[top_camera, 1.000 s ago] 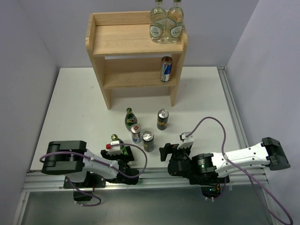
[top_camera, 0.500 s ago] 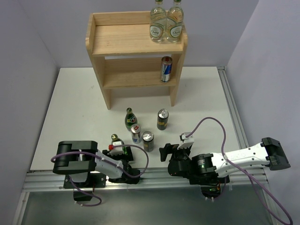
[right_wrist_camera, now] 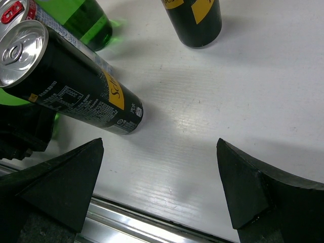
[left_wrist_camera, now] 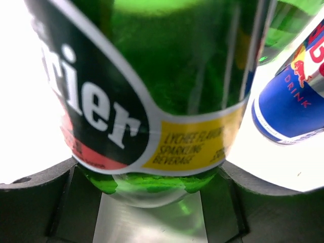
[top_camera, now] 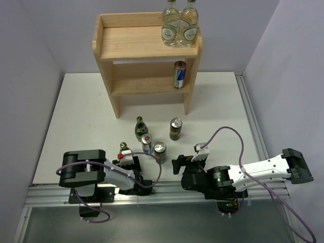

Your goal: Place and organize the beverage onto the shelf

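Left end effector (top_camera: 130, 161): low at the near edge of the surface (top_camera: 81, 116), one finger on each side of the near green bottle (top_camera: 125, 153). The left wrist view shows the glass filling the gap, but I cannot tell whether the pads press on it.
Near green bottle: just left of the cluster of drinks, standing roughly upright with its cap up.
Right end effector (right_wrist_camera: 160, 144): fingers spread wide and holding nothing, low over bare surface and pointing at the cluster.
Near dark can (right_wrist_camera: 76, 86): yellow-banded, standing just ahead and left of the right fingers (right_wrist_camera: 61, 187).
Far dark can (top_camera: 175, 129): upright, a little apart, behind the near one.
Loose blue-and-silver can (top_camera: 146, 144): upright, between the near green bottle and the near dark can.
Far green bottle (top_camera: 140, 127): upright, just behind that can.
Shelf (top_camera: 147, 50): at the far side of the surface.
Shelved blue-and-silver can (top_camera: 179, 75): upright at the right end of the lower tier.
Clear bottles (top_camera: 180, 23): two, side by side on the right of the top board.
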Action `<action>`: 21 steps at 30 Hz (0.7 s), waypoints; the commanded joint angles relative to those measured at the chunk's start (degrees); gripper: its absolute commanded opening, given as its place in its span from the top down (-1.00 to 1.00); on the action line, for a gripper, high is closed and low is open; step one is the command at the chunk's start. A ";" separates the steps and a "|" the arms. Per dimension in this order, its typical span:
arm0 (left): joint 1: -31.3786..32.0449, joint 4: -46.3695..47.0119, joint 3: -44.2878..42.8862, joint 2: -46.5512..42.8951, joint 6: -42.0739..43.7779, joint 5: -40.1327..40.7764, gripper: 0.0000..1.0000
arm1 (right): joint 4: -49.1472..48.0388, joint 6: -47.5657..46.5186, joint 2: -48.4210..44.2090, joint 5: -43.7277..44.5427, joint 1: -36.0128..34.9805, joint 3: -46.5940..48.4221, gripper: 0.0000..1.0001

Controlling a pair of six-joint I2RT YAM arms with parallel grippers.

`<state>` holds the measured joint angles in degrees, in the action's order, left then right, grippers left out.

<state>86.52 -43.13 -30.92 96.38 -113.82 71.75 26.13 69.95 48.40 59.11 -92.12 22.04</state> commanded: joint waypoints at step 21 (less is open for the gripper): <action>-6.44 15.95 -18.56 -37.57 65.75 -5.46 0.99 | -1.08 1.50 -1.12 4.17 -0.52 -0.86 -1.00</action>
<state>83.07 -41.47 -44.21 64.16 -75.77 64.29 25.93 70.63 48.10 59.22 -92.12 20.88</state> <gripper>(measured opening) 0.702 0.998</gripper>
